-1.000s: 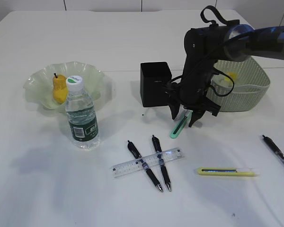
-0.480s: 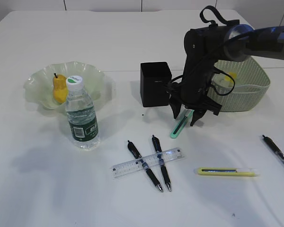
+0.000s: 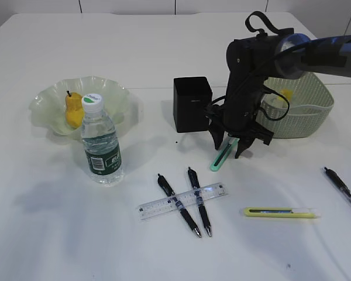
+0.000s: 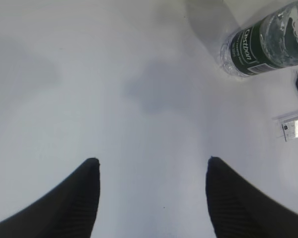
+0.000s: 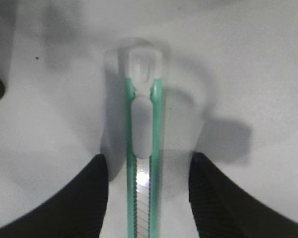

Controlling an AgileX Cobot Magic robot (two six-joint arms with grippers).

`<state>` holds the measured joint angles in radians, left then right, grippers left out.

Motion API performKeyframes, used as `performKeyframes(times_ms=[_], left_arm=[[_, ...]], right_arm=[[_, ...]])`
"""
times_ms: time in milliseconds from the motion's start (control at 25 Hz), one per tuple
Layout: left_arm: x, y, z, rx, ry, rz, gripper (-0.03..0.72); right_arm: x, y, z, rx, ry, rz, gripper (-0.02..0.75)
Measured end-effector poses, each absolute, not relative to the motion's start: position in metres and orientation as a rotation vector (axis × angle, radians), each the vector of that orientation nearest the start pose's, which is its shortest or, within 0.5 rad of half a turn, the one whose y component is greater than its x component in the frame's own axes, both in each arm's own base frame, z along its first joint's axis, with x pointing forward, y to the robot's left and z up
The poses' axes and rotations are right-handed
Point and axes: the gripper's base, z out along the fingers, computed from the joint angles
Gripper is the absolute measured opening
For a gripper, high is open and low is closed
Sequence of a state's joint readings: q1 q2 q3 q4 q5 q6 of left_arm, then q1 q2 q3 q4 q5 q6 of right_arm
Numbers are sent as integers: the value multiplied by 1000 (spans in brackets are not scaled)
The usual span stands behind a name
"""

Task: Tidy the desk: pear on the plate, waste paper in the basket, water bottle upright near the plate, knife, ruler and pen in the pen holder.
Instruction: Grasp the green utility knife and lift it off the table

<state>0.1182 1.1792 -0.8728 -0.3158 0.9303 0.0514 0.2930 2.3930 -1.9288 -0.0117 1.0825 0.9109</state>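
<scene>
I have the right tool (image 5: 148,171) released and straddling the green knife (image 5: 143,163), which lies on the surface (image 3: 58,234) by the holder (image 3: 192,104), its long axis running between the fingers (left tool (image 4: 151,168) idle, open).

A broad white tabletop (image 3: 164,52) fills nearly the whole scene, its rounded far corners visible at left and right. Beyond the far edge runs a pale wall (image 3: 128,6) of panels split by thin dark vertical seams. Even overhead light casts soft grey shadows across the near surface.
</scene>
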Motion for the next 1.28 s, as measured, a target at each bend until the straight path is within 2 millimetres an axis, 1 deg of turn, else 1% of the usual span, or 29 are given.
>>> performKeyframes(times_ms=[120,200,280,440,520,640,720,840,960,1000,1160,1280], left_arm=[[217,3,286,-271,2667,-346,474],[217,3,286,-271,2664,-345,474],[217,3,286,-271,2664,-345,474],[217,3,286,-271,2663,-345,474],[217,3,286,-271,2663,-345,474],[217,3,286,-271,2663,-345,474],[217,3,286,-271,2663,-345,474],[217,3,286,-271,2661,-344,474],[217,3,286,-271,2659,-344,474],[217,3,286,-271,2659,-344,474],[217,3,286,-271,2659,-344,474],[217,3,286,-271,2666,-346,474]], right_arm=[[464,139,125,918,2901,83,396],[464,139,125,918,2901,83,374],[464,139,125,918,2901,83,317],[464,139,125,918,2901,83,148],[464,139,125,905,2905,82,126],[465,140,127,845,2930,78,124],[466,141,132,769,2964,74,123],[469,142,147,606,2997,68,123],[477,144,166,414,2972,97,123],[479,144,170,352,2966,100,123],[476,149,193,83,2907,-29,116],[469,156,216,-8,2859,-32,111]])
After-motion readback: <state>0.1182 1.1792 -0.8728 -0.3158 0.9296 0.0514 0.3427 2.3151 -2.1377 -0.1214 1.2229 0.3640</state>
